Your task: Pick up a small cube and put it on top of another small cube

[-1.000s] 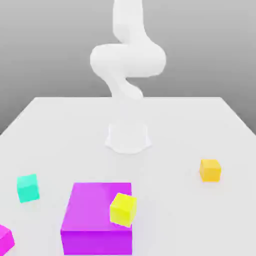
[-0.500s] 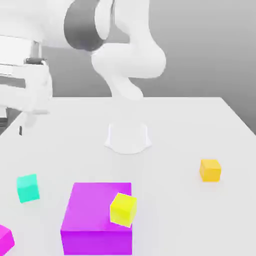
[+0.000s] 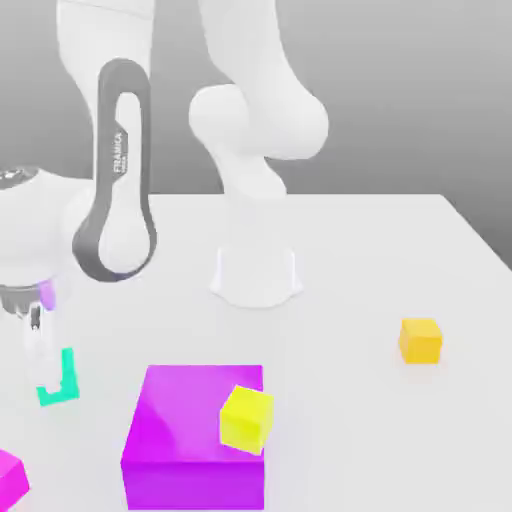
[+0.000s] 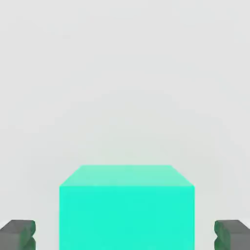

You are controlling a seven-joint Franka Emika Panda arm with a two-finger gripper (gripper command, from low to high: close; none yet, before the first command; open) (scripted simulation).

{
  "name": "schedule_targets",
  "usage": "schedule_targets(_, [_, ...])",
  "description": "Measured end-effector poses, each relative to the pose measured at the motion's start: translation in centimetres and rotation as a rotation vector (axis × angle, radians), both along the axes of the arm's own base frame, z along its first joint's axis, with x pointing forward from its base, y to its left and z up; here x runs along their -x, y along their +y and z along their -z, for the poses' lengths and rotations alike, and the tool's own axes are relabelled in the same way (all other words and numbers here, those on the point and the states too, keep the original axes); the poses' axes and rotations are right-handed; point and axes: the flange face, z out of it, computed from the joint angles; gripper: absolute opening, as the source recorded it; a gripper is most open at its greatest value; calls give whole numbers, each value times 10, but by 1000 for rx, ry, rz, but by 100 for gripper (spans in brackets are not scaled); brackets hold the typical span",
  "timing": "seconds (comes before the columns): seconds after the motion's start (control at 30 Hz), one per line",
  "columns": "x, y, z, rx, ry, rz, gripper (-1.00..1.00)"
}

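A small teal cube [image 3: 64, 386] lies on the white table [image 3: 380, 240] at the exterior view's left, partly hidden behind my hand. My gripper [image 3: 42, 362] has come down over it. In the hand view the teal cube [image 4: 126, 210] sits between the two dark fingertips [image 4: 18, 234], with a gap on each side, so my gripper [image 4: 125, 235] is open and nothing is held. A small yellow cube [image 3: 246, 418] stands tilted on top of the big magenta block. A small orange cube [image 3: 420, 340] rests alone at the exterior view's right.
A large magenta block [image 3: 180, 425] stands at the front centre, close to the right of the teal cube. Another magenta cube [image 3: 10, 478] shows at the front-left corner. The arm's white base [image 3: 256, 275] is at mid-table.
The arm swung in from the upper left and dropped down onto the teal cube, now covering part of it. None of the cubes has moved.
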Motion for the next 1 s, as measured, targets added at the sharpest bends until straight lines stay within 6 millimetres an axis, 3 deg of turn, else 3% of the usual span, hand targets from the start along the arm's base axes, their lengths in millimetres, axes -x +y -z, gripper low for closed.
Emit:
schedule_targets(0.17, [0, 0, 2, 0, 0, 1, -100])
schedule_targets(0.37, [-2, 2, -54, -2, -2, -7, -100])
schedule_targets(0.43, [-41, 34, -74, -10, -8, -124, -100])
schedule_targets(0.57, [-119, 135, -119, -20, -14, -425, -100])
schedule_targets(0.63, [-144, 188, -142, -19, -13, -560, -100])
schedule_targets(0.73, [-163, 265, -179, -10, -6, -742, -100])
schedule_targets(0.8, [-166, 284, -170, -4, -2, -785, -100])
schedule_targets(0.87, [-167, 288, -144, -3, -1, -794, -100])
schedule_targets(0.9, [-166, 289, -133, -3, -1, -795, 100])
schedule_targets(1.0, [-166, 291, -133, -3, -1, -800, 100])
